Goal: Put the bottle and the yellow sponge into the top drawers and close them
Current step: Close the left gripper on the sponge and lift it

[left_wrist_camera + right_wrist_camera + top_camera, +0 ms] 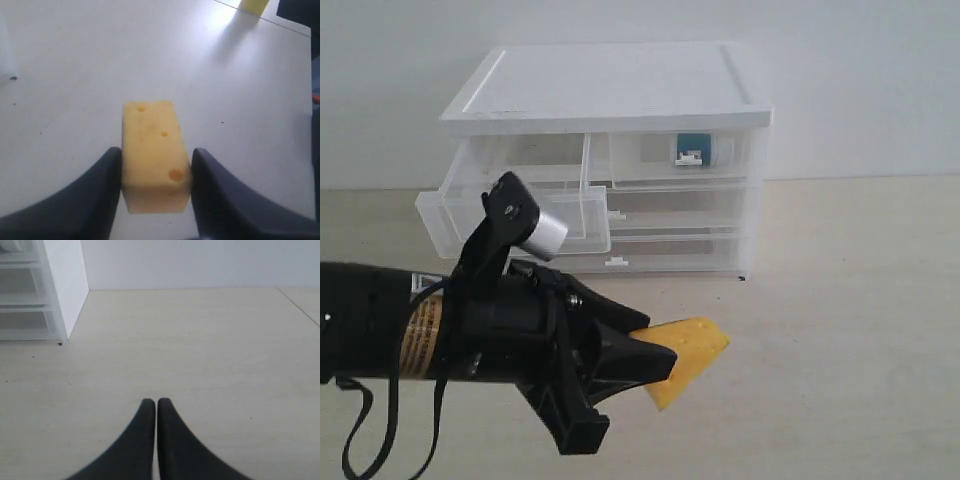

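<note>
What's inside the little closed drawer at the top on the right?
The bottle shows through the cloudy front of the right top drawer, with its teal label facing out. The plastic blurs everything, so the drawer's back and floor cannot be made out.

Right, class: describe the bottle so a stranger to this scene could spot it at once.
Find the white-topped cabinet of translucent drawers. Its top right drawer is shut, and the bottle sits inside. It is the only teal-and-white shape showing through any drawer front.
</note>
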{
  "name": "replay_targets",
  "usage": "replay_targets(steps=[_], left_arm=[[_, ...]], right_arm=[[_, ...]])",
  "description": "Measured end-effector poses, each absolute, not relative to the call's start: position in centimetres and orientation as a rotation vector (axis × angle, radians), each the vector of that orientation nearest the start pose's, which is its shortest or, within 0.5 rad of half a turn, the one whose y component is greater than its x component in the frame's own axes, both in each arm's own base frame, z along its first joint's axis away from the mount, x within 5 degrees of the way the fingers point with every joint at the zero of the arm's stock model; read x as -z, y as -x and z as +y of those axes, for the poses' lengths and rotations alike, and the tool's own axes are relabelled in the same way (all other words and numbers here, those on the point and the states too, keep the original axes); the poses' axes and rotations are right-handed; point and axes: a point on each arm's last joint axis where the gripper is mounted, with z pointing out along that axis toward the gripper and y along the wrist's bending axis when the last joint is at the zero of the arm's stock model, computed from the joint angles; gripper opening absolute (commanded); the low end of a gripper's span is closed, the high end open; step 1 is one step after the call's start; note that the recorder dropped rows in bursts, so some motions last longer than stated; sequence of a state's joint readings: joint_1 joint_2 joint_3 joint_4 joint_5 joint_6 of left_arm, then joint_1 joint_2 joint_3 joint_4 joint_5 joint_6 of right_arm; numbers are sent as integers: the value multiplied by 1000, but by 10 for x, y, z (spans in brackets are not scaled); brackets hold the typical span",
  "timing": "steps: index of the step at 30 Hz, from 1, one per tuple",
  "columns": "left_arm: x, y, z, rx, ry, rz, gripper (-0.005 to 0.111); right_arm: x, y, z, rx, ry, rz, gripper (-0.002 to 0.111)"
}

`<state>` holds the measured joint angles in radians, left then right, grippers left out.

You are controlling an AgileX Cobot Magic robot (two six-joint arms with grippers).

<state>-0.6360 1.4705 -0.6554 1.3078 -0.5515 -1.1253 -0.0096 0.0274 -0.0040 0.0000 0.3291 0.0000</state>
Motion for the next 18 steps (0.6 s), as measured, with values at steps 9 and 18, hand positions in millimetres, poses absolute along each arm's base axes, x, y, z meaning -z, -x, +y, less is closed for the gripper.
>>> replay_targets(steps=[9, 18], left_arm=[[-273, -218, -223, 860, -1190, 1797, 4], [-323, -221, -236, 925, -1292, 1561, 4]], right_arm=[[-183, -55, -1, 7, -9, 1836, 0], [-183, -55, -1, 7, -9, 1836, 0]])
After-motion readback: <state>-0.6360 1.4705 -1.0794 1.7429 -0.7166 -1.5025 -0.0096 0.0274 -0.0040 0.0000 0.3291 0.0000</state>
